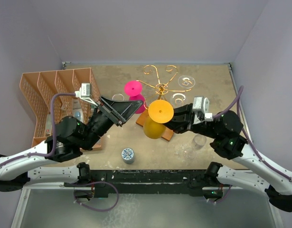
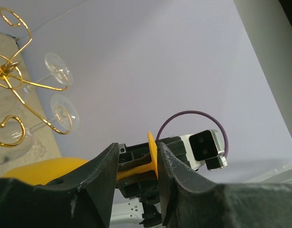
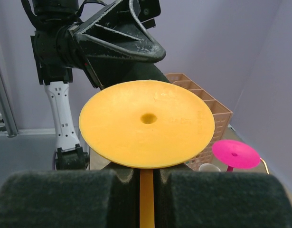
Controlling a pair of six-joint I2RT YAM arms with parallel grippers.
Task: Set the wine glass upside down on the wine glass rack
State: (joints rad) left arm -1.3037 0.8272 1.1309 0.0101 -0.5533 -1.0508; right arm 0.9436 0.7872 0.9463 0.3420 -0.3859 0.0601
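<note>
A yellow wine glass (image 1: 160, 111) hangs upside down, foot up and bowl down, just in front of the gold wire rack (image 1: 161, 88). My right gripper (image 1: 174, 118) is shut on its stem (image 3: 146, 199), just under the round foot (image 3: 146, 123). My left gripper (image 1: 136, 105) is open and empty, a little to the left of the glass and pointing at it. In the left wrist view the foot (image 2: 153, 152) and the stem show through the gap between my open left gripper's (image 2: 138, 161) fingers, with the rack (image 2: 13, 78) at upper left.
A pink glass (image 1: 133, 89) hangs inverted on the rack's left side and two clear glasses (image 1: 186, 81) on its right. Another clear glass (image 1: 195, 142) stands near the right arm. An orange divided basket (image 1: 46, 90) stands at left. A small blue-white round object (image 1: 128, 154) sits near the front.
</note>
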